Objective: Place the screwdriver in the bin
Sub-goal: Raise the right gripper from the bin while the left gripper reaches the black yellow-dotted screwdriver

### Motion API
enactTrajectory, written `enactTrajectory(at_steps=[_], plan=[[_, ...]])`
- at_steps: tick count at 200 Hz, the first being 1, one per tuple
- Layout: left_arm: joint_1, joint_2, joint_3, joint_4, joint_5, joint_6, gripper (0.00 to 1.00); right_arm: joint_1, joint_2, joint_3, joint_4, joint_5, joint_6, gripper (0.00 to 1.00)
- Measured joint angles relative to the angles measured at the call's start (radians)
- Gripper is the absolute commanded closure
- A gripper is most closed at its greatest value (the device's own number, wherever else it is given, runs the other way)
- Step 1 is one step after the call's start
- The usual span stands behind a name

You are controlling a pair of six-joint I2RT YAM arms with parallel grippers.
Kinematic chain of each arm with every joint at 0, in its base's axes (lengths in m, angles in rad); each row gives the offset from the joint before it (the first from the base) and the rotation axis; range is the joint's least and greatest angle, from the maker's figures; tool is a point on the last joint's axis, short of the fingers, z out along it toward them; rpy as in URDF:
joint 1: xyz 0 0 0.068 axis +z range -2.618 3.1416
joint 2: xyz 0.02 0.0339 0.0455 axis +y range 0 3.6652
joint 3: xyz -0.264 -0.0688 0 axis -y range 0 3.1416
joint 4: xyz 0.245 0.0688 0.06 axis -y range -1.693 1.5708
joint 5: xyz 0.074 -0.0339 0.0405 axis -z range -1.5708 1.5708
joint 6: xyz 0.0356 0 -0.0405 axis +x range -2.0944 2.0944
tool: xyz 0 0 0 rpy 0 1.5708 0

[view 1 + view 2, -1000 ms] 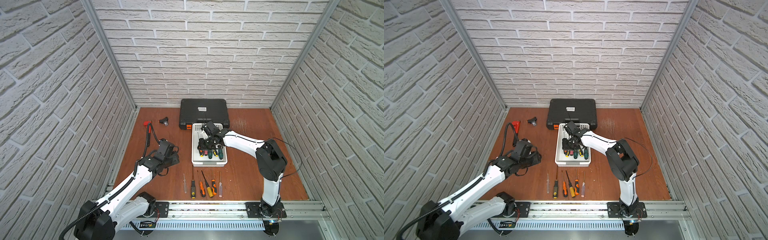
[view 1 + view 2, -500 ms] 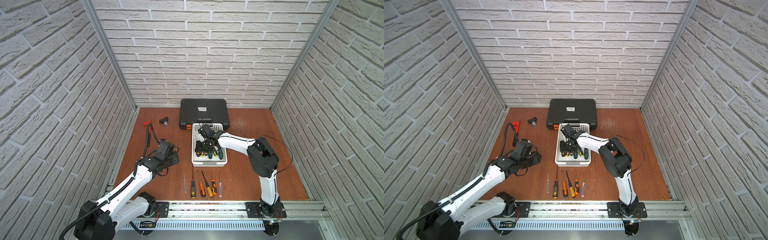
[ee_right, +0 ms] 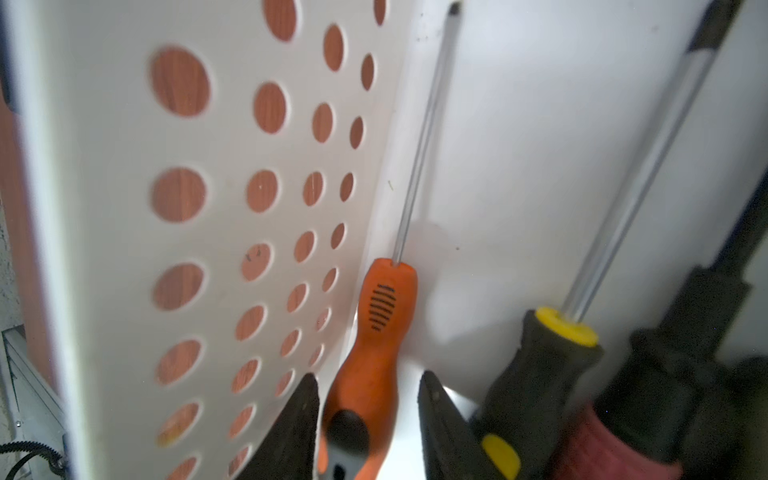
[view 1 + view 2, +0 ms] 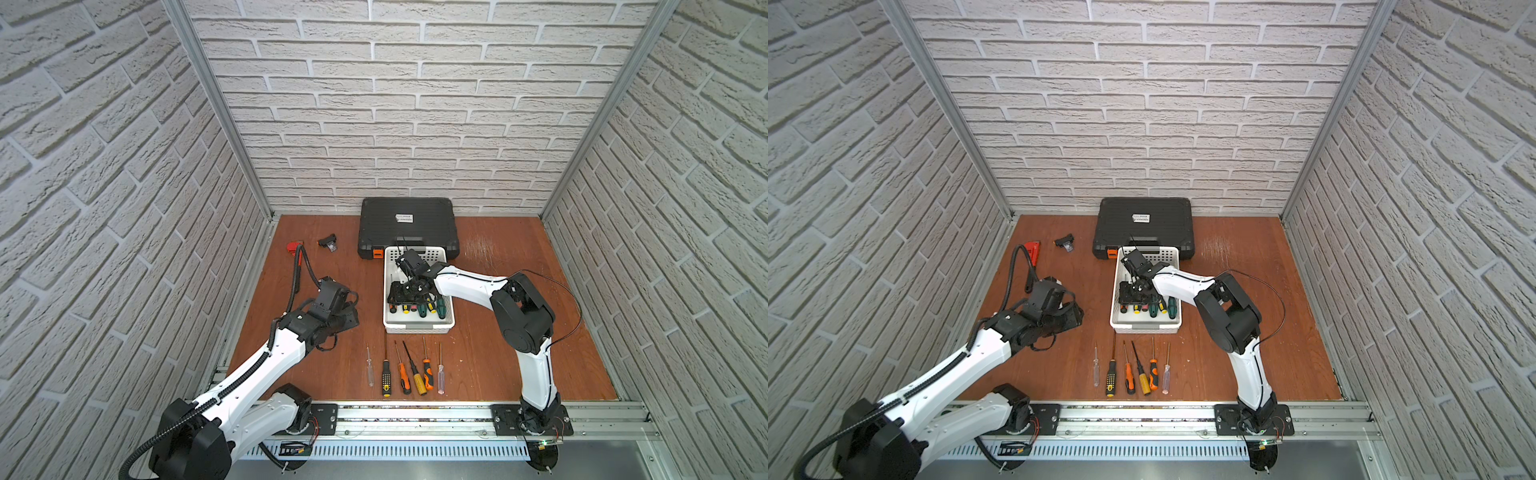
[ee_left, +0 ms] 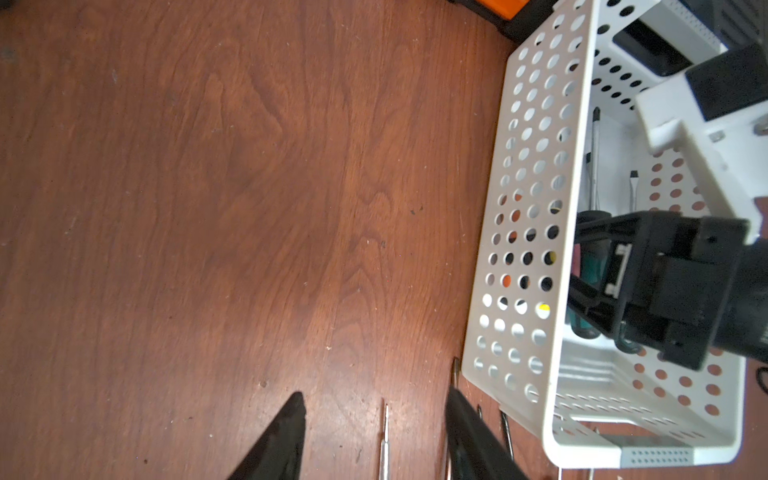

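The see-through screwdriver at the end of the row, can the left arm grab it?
Probably yes. The left gripper is open, close by, with bare table between it and the clear screwdriver.

Reddish-brown wooden worktop [image 4: 498, 365]. Bears a black tool case [image 4: 409, 226] against the back wall, a white perforated bin [image 4: 417, 328] just in front of it, six screwdrivers [image 4: 413, 368] in a row near the front edge, a red part [image 4: 294, 247] and a small black part [image 4: 327, 242] back left.

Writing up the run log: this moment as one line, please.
right gripper: open, astride orange screwdriver lying in white bin | left gripper: open, empty, above table | six screwdrivers on table
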Motion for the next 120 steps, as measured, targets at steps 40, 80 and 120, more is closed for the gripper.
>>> enactTrajectory(at_steps=[40, 80, 120], plan=[[-0.027, 0.010, 0.021, -0.035, 0.034, 0.000, 0.45, 0.001, -0.086, -0.005, -0.015, 0.014, -0.018, 0.60], [-0.134, 0.048, 0.024, -0.075, 0.096, -0.012, 0.47, 0.014, -0.270, -0.018, -0.034, 0.057, -0.067, 0.63], [-0.358, 0.075, -0.013, -0.057, 0.123, -0.127, 0.48, 0.049, -0.453, -0.138, -0.026, 0.111, -0.092, 0.64]])
